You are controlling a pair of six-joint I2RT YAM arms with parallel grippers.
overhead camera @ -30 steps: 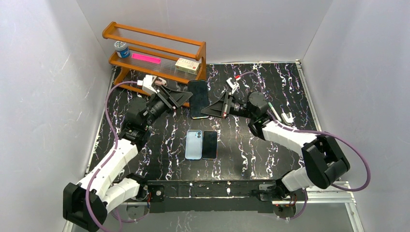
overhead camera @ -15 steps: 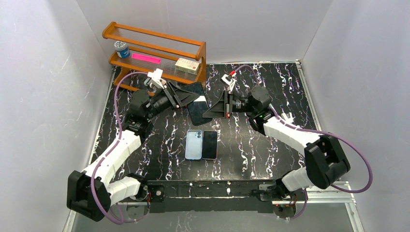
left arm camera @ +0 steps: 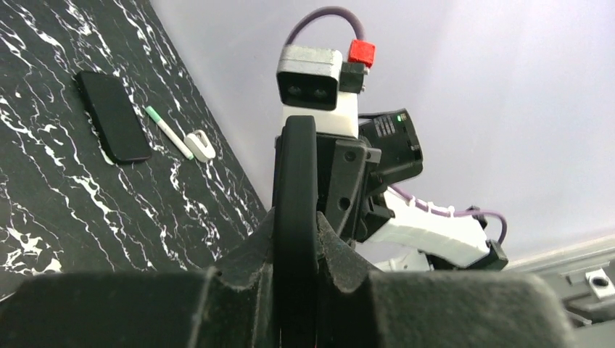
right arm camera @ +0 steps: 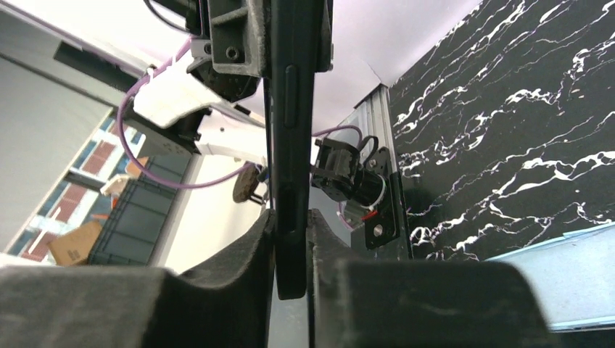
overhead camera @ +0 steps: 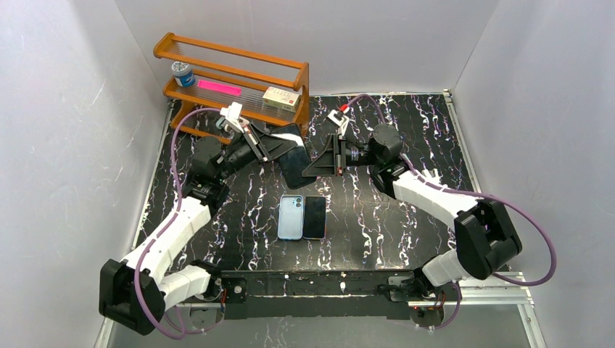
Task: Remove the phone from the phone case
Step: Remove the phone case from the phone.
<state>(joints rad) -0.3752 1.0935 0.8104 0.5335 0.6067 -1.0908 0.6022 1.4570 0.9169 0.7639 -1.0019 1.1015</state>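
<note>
My left end effector (overhead camera: pixel 284 148) is clamped on one edge of the cased phone (overhead camera: pixel 297 163). I'm holding it above the counter (overhead camera: pixel 377 217), and it's twisted askew compared with a second ago. My right end effector (overhead camera: pixel 307 169) is clamped on the opposite edge. I judge the twisting has begun, but nothing has separated yet.

Bright, even light; wrist views blur close up.
</note>
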